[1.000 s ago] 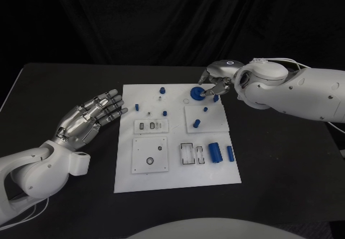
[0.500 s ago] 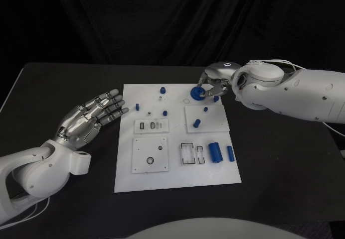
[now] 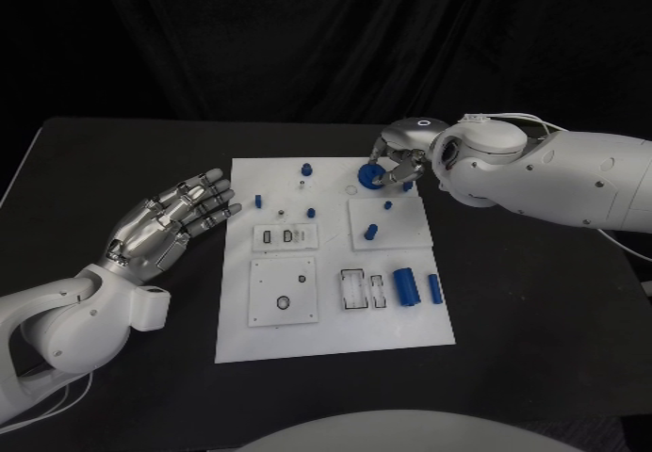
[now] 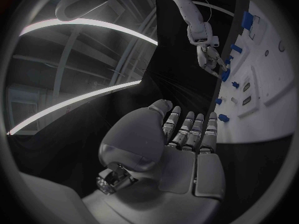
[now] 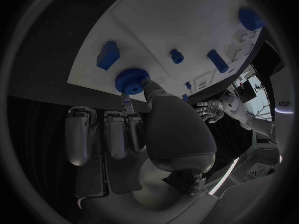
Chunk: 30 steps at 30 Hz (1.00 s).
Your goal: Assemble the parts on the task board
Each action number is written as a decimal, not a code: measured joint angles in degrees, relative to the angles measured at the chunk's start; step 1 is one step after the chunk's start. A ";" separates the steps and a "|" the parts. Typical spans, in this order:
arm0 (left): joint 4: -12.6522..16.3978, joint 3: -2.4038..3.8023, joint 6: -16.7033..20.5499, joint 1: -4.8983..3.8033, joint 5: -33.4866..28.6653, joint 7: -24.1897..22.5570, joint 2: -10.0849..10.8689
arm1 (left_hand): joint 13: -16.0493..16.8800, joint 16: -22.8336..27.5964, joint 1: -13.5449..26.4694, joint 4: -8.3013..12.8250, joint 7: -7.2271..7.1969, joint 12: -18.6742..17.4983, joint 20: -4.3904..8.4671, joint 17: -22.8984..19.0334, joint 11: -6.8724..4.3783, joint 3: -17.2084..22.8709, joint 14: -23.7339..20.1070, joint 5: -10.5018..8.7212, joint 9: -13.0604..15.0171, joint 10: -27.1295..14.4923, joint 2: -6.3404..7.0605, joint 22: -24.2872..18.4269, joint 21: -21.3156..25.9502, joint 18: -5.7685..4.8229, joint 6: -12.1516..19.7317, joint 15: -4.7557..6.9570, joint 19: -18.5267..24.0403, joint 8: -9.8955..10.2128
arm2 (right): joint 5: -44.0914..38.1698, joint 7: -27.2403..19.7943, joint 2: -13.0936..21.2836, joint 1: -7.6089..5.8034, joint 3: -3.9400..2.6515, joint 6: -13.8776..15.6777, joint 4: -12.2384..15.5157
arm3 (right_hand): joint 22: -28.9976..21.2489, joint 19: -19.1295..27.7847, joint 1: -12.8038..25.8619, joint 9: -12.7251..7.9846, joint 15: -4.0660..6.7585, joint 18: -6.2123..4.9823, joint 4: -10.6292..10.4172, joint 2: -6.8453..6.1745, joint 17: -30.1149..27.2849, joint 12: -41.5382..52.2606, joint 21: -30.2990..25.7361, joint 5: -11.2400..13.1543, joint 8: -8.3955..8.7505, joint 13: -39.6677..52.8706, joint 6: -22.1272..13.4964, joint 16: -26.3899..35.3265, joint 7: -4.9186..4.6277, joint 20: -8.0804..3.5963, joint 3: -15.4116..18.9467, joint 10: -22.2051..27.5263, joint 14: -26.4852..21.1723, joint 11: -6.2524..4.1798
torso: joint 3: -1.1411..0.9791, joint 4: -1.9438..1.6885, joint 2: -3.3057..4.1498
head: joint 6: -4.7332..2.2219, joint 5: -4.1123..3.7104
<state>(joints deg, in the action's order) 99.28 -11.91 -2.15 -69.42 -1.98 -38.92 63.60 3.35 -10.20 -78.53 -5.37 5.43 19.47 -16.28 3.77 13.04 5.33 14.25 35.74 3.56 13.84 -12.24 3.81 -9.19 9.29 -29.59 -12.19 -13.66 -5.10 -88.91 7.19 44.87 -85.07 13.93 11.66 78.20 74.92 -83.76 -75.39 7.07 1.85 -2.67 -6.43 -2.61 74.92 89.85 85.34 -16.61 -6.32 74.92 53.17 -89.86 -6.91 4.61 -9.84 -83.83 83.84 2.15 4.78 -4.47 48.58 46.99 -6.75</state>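
Knob (image 3: 369,174), blue, round with a ribbed rim, sits at the far edge of the task board (image 3: 333,334); we judge it light, rigid plastic, best pinched by the rim. Right hand (image 3: 401,155) pinches it so. Left hand (image 3: 170,224) hovers beside the board, fingers spread, holding nothing.

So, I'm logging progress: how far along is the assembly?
Early. Some small blue pegs already stand in the task board. The right hand pinches the blue round knob at the far edge. Two blue cylinders lie loose; the left hand hovers open.
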 measured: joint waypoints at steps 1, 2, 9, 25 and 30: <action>0.00 -0.01 -0.03 0.00 0.00 0.00 -0.01 | 0.00 0.00 0.00 0.00 0.00 0.00 0.00 0.00 0.00 0.00 0.00 0.00 0.00 0.00 0.00 0.00 0.00 0.00 0.00 0.00 0.00 0.00 | 0.00 -0.02 -0.04 0.03 -0.04 0.00 -0.05 | 0.00 0.00 -0.62 0.10 0.00 0.00 0.51 -0.17 0.00 0.00 -0.21 -0.48 0.00 0.00 0.05 0.00 0.05 0.00 -0.18 0.00 0.00 0.00 | 0.00 -0.01 0.01 | 0.00 -0.01; 0.00 -0.02 -0.06 0.00 0.00 0.00 -0.01 | 0.00 0.00 0.00 0.00 0.00 0.00 0.00 0.00 0.00 0.00 0.00 0.00 0.00 0.00 0.00 0.00 0.00 0.00 0.00 0.00 0.00 0.00 | 0.01 -0.05 -0.08 0.07 -0.09 0.01 -0.09 | 0.00 0.00 -1.20 0.34 0.00 0.00 1.03 -0.37 0.00 0.00 -0.25 -1.13 0.00 0.00 0.32 0.00 -0.02 0.00 -0.42 0.00 0.00 0.00 | -0.01 -0.01 0.01 | 0.00 -0.01; -0.02 -0.05 -0.20 0.00 0.00 0.00 0.04 | 0.00 0.00 0.00 0.00 0.00 0.00 0.00 0.00 0.00 0.00 0.00 0.00 0.00 0.00 0.00 0.00 0.00 0.00 0.00 0.00 0.00 0.00 | 0.18 -0.30 -0.25 0.26 -0.30 0.10 -0.12 | 0.00 -0.21 -4.19 0.37 0.00 -0.01 4.49 -0.90 0.00 0.00 -0.47 -7.33 -0.40 0.00 1.39 0.00 -0.76 -0.21 -2.91 -0.21 -0.01 -0.21 | -0.04 0.04 0.02 | 0.00 0.09; 0.18 -0.11 -0.36 0.00 -0.01 0.00 0.54 | 0.00 0.00 0.00 0.16 0.00 0.26 0.00 0.00 0.20 0.16 0.00 0.00 0.00 -0.21 0.00 0.00 0.00 0.00 0.00 0.00 0.00 0.00 | 0.18 -1.57 0.49 0.21 0.23 2.94 4.85 | -0.01 -0.21 -3.34 0.22 0.00 -0.01 6.01 -0.33 -0.01 0.00 -0.47 -13.77 -0.41 -0.01 0.68 0.00 -0.05 -0.21 -3.60 -0.21 -0.01 -0.21 | -0.04 0.14 -0.01 | -0.29 0.91; 0.21 -0.11 -0.38 0.00 -0.01 0.00 0.53 | 0.00 -0.27 0.23 -0.08 0.00 0.26 0.00 0.00 0.20 0.40 0.00 0.00 0.00 -0.21 -0.24 0.00 0.00 0.00 0.00 0.00 0.00 0.00 | 0.16 -2.18 -1.11 -0.97 0.04 4.23 6.03 | -0.01 -0.21 -2.10 0.23 0.00 -0.01 5.71 -0.26 -0.01 0.00 -0.13 -13.05 -1.21 -0.01 0.17 0.00 0.47 -0.21 -3.38 -0.21 0.00 -0.21 | -0.03 0.17 -0.04 | -0.34 0.96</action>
<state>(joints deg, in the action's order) 99.49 -12.02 -2.53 -69.42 -2.00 -38.92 64.14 3.35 -10.47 -78.30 -5.45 5.43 19.73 -16.27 3.77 13.24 5.73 14.25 35.74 3.56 13.63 -12.48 3.82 -9.19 9.29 -29.59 -12.19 -13.66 -5.10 -88.75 5.01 43.76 -86.04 13.98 15.89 84.22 74.91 -83.96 -77.49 7.30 1.84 -2.68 -0.72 -2.87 74.91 89.85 85.20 -29.66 -7.53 74.91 53.34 -89.85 -6.44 4.40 -13.22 -84.04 83.84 1.94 4.75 -4.30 48.54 46.65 -5.79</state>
